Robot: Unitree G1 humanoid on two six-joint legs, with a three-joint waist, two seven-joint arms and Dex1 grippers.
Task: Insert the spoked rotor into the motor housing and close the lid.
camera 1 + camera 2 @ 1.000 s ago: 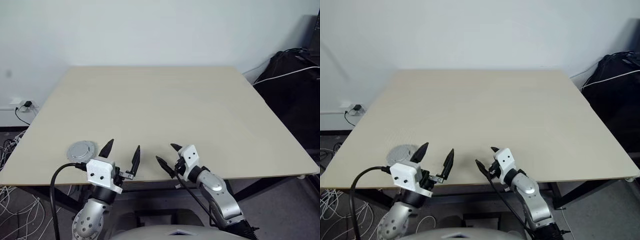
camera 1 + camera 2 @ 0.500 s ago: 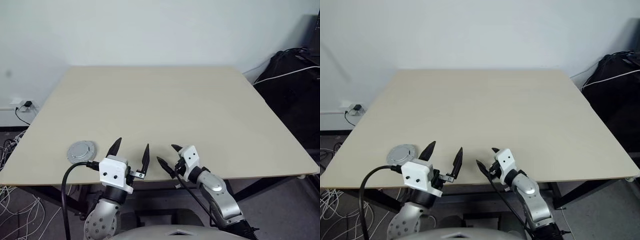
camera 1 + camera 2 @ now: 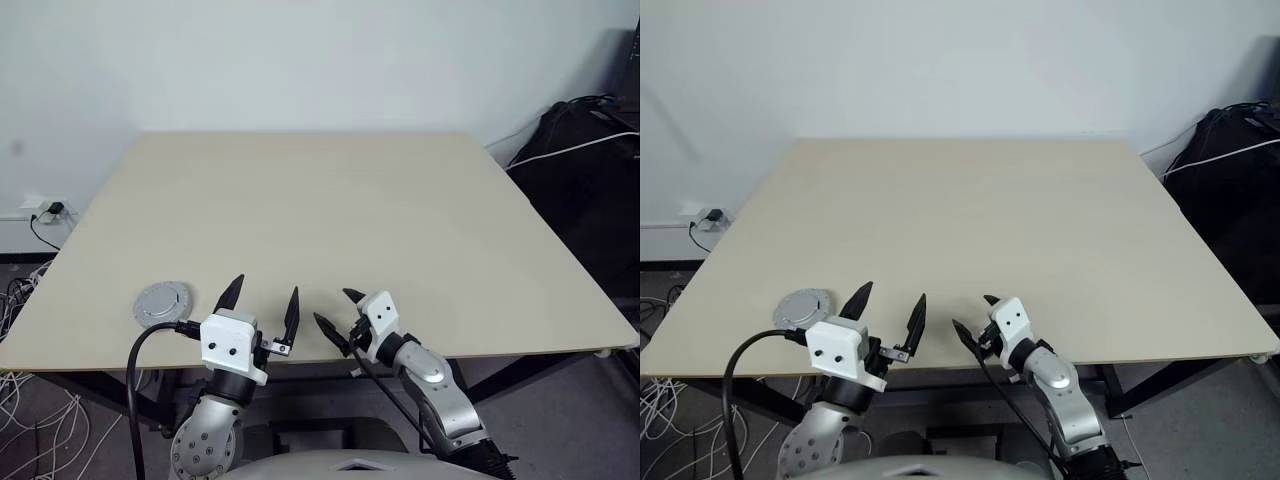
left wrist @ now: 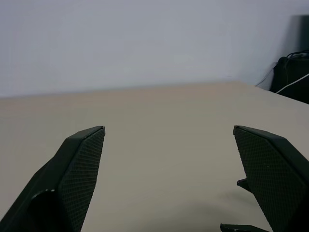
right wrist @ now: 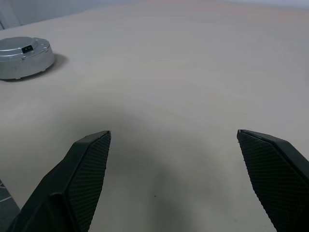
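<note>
1. Surface [image 3: 380, 210]: pale beige top, set against a white wall.
2. Motor housing: thick round grey metal drum, lying flat near the front left edge of the surface. A small dark mark shows on its upper face in the right wrist view [image 5: 24, 56].
3. Left hand [image 3: 262, 304]: at the front edge of the surface, just right of the motor housing and apart from it. Fingers spread wide, nothing between them.
4. Right hand [image 3: 337, 312]: at the front edge, just beside the left hand, angled leftward. Fingers spread wide, nothing held.
5. Dark bag with a white cable [image 3: 575, 140]: beyond the far right corner.
6. Wall socket and loose cables [image 3: 45, 212]: left of the surface, low down.
</note>
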